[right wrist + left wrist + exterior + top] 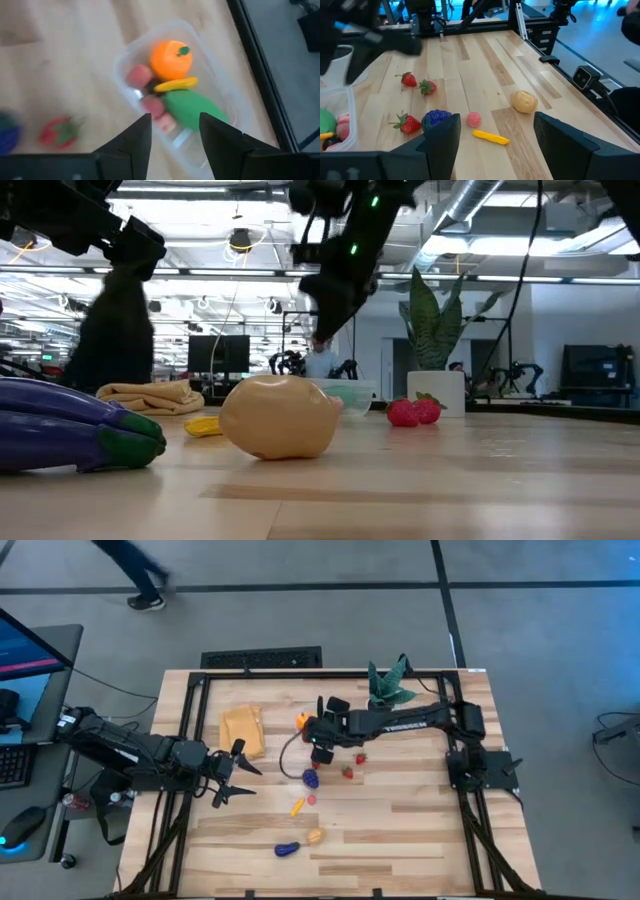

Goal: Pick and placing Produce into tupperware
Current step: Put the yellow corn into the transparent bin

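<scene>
The tupperware (175, 95), a clear tub, stands on the table and holds an orange (171, 59), a yellow piece, a green piece and pink bits. My right gripper (172, 129) hangs open above it with nothing between its fingers; in the high view it is at mid-table (318, 743). More produce lies loose on the wood: strawberries (361, 757), purple grapes (311, 778), a pink ball (473, 119), a yellow piece (491, 136), a tan potato (315, 836) and an eggplant (287, 849). My left gripper (235, 778) waits open at the table's left, above the wood.
A folded tan cloth (243, 730) lies at the far left of the table. A spiky green plant in a white pot (390, 685) stands at the far edge, behind the right arm. Black frame rails run along the table's sides. A person walks past beyond the far edge.
</scene>
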